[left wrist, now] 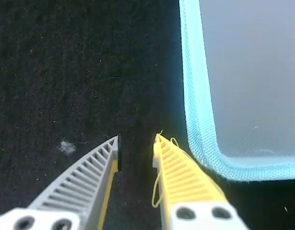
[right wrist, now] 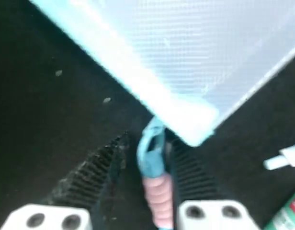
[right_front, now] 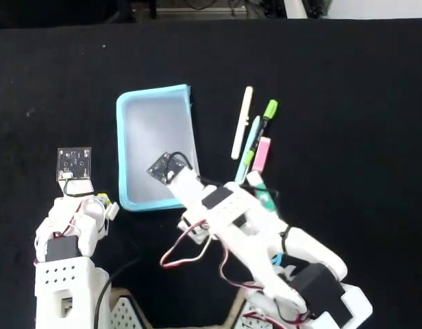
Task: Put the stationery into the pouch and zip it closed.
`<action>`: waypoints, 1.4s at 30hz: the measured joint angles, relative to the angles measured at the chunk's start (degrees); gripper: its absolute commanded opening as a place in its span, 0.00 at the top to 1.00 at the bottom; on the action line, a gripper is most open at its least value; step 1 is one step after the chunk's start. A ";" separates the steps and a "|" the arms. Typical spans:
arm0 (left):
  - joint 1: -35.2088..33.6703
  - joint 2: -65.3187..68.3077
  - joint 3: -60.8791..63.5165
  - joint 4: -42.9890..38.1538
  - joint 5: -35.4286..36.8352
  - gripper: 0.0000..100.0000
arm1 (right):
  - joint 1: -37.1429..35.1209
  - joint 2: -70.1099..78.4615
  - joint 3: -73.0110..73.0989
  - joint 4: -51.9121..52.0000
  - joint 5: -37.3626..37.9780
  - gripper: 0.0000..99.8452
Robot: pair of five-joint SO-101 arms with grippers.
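Risk: tab (right wrist: 152, 158) sits loose inside my right pincer (right wrist: 150, 141), tips parted, lower centre; left pincer (left wrist: 136, 140), also parted, holds nothing, so pulling may drag the pouch (right_front: 156, 130).

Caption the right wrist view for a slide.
Right gripper brackets the blue zipper pull at the corner of the pouch, not yet clamped.

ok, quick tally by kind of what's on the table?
pouch: 1
pens/markers: 3 (cream pen, light-blue pen, green marker)
pink item: 1
teal item, partly hidden: 1
total: 6
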 measured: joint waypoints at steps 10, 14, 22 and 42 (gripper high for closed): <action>0.00 0.00 0.00 0.00 0.00 0.87 | 2.90 -16.00 8.97 -0.44 0.35 0.99; 0.00 0.00 0.00 -1.23 0.00 0.87 | 2.90 -23.56 13.45 -0.44 0.35 0.96; 0.00 0.00 1.49 -2.99 0.00 0.87 | 2.90 -20.22 13.71 -2.11 0.35 0.89; 0.00 0.00 1.49 -2.99 0.00 0.87 | 6.51 -10.99 10.81 -6.95 2.46 0.99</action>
